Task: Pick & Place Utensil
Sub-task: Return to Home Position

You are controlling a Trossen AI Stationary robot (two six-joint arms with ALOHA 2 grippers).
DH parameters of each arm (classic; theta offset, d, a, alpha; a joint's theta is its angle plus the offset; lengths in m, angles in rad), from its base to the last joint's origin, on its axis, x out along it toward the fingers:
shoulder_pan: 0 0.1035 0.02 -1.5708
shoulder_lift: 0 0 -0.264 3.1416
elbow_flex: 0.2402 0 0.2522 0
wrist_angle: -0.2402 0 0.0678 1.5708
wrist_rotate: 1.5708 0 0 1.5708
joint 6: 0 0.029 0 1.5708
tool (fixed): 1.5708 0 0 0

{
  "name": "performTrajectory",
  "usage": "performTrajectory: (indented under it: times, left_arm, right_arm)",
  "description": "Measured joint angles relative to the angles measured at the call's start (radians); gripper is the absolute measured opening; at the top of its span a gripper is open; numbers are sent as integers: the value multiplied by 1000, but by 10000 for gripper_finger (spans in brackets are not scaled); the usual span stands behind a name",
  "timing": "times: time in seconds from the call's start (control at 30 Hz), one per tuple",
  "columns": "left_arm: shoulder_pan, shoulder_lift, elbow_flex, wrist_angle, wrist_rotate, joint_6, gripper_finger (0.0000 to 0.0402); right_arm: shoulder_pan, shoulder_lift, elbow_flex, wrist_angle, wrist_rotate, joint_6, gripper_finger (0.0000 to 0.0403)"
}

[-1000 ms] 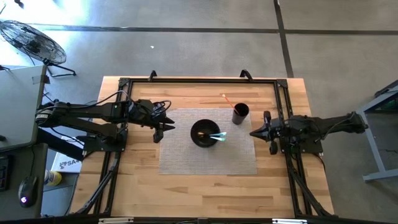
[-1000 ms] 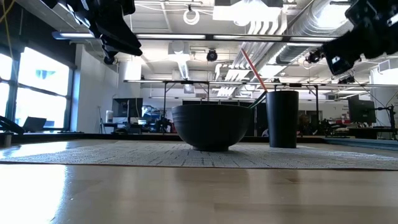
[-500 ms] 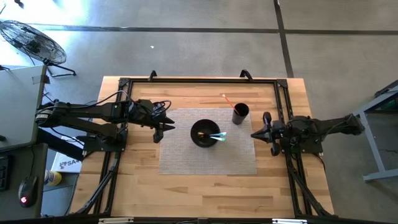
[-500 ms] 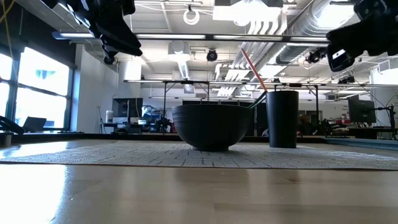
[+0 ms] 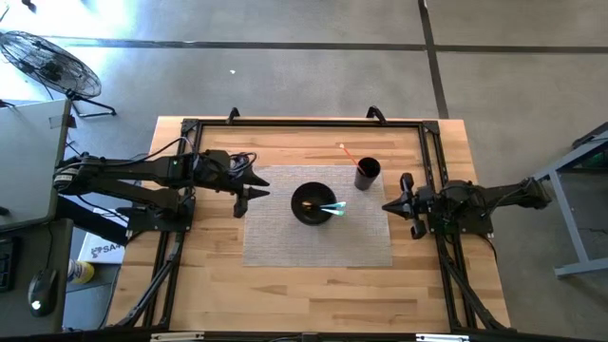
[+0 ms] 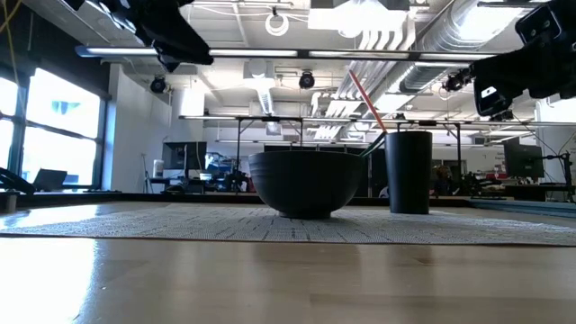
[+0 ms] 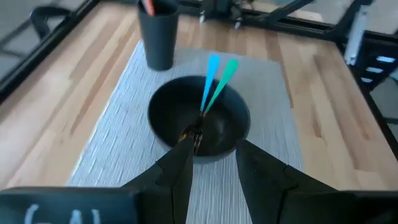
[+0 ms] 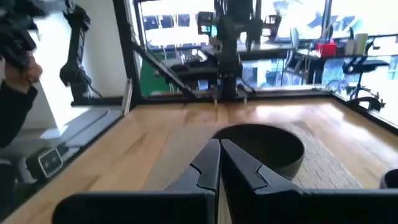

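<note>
We see blue fork and green spoon inside the black bowl; beside it, left gripper apart, right gripper together.

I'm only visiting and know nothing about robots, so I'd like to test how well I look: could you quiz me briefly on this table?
1. True or false: the black bowl is empty.
2. Which pincer is open? A) the left pincer B) the right pincer C) neither
3. Fill in: the orange stick stands in the black ____.
Key: 1. False: a blue fork and a green spoon lie in it. 2. A. 3. cup.
</note>
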Motion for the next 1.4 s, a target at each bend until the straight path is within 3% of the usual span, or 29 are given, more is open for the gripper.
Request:
performTrajectory:
  times: [0.23,0.4,0.7,0.9,1.03,1.13,1.4]
  left_arm:
    - [0,-85,-1,-19,102,80,120]
    - [0,-199,-97,62,127,106,120]
    - [0,-613,-244,-16,175,146,120]
    - [0,-936,-347,-34,96,157,120]
    - [0,-922,-384,-49,128,216,120]
    - [0,-883,-396,86,71,203,120]
    - [0,-934,-520,188,13,190,120]
  right_arm:
    - [0,8,0,-1,15,0,11]
    - [0,12,0,2,19,0,11]
    - [0,13,0,1,19,-49,12]
    - [0,14,0,1,19,-57,12]
    - [0,15,0,1,20,-57,12]
    - [0,15,0,0,21,-56,12]
    - [0,18,0,0,22,-55,12]
